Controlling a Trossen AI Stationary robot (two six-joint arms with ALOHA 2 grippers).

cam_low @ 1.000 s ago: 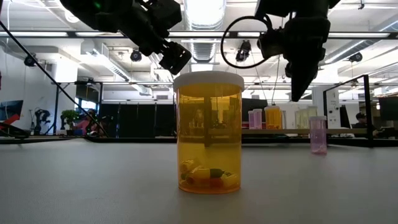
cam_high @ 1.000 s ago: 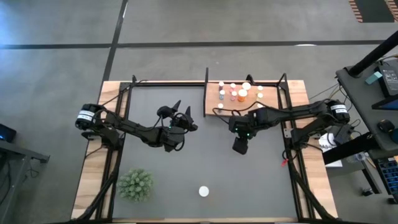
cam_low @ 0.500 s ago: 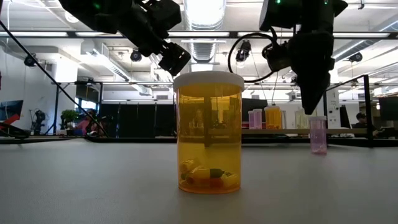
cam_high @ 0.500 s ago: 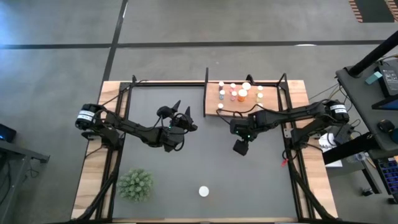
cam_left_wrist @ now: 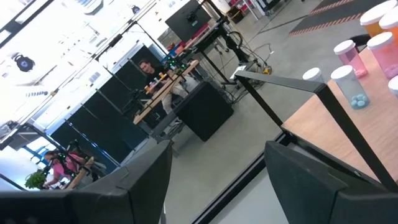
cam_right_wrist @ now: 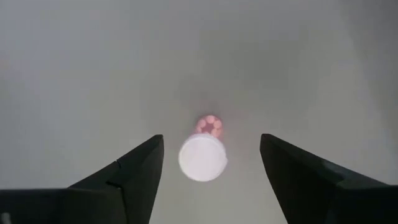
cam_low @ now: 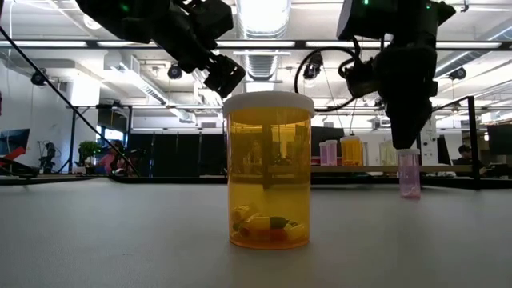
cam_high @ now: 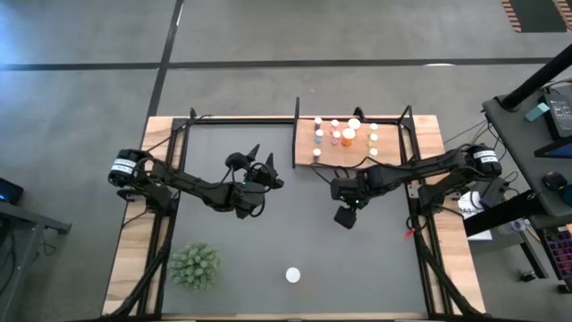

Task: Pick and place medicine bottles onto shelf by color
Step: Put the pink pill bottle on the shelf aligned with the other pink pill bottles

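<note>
A pink bottle (cam_low: pixel 409 174) with a white cap (cam_right_wrist: pixel 203 158) stands upright on the dark mat, in front of the shelf (cam_high: pixel 308 143). My right gripper (cam_right_wrist: pixel 211 162) points down just above it, open. One finger stands on each side of the cap with a gap on both sides. In the high view my right gripper (cam_high: pixel 344 217) hides this bottle. An orange bottle (cam_high: pixel 293 275) stands alone near the mat's near edge. Several bottles stand on the shelf board. My left gripper (cam_high: pixel 263 157) hangs open and level above mid-mat, holding nothing.
A spiky green plant (cam_high: pixel 195 266) sits at the mat's near left corner. Thin black posts (cam_high: pixel 297 116) rise at the shelf's corners, and black frame rails (cam_high: pixel 413 206) run along the table's left and right sides. People sit at desks beyond the table.
My right gripper has sunk toward the pink bottle and now stands right over its cap. The bottles have stayed where they were.
</note>
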